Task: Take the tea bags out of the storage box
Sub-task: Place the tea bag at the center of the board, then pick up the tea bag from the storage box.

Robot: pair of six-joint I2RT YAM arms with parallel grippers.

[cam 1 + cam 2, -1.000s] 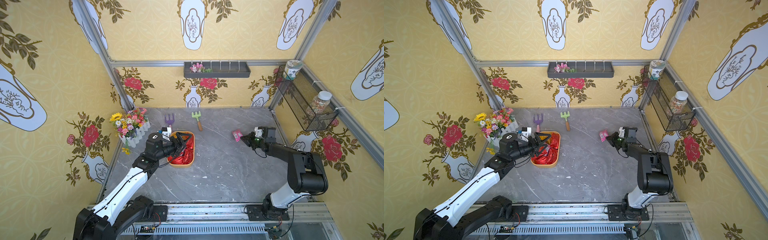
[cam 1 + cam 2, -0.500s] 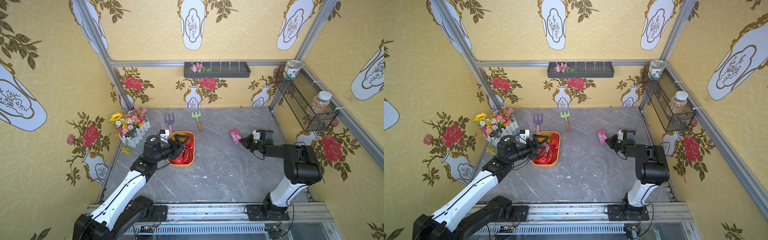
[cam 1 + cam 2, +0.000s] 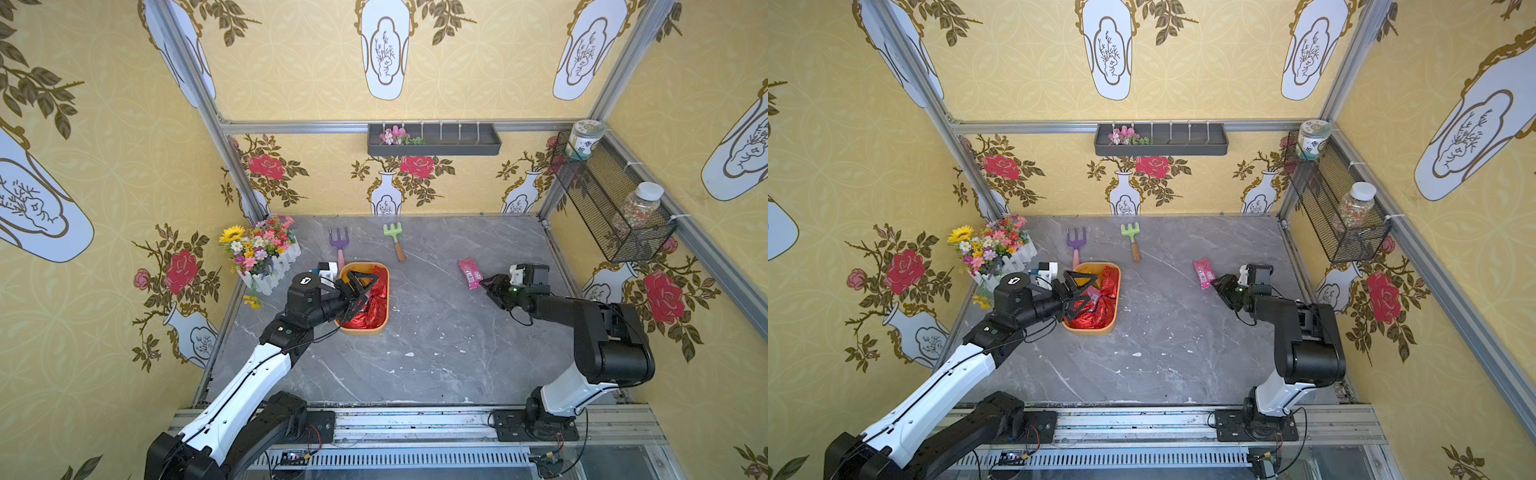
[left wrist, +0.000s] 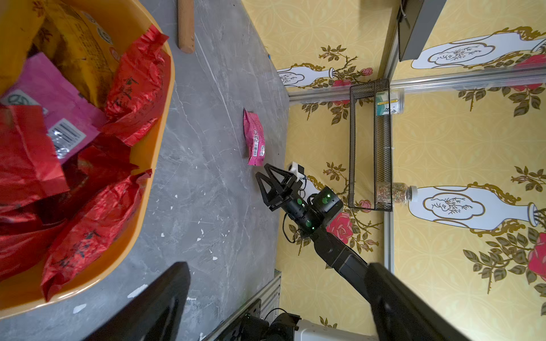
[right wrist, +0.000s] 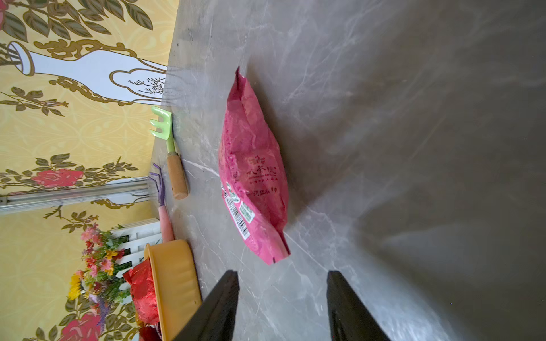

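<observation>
You have a grey marble-look tabletop [image 3: 436,340] dotted with small white flecks. Towards its back edge lie a purple garden fork [image 3: 340,243] and, near it, a green rake [image 3: 395,239] with a wooden handle. A white picket-fence flower box [image 3: 272,266] of mixed flowers stands in the back left corner. On the back wall you see a dark grey shelf [image 3: 457,145] with pink blossoms at its left end. On the right wall hangs a black wire basket [image 3: 598,208] holding two jars.
</observation>
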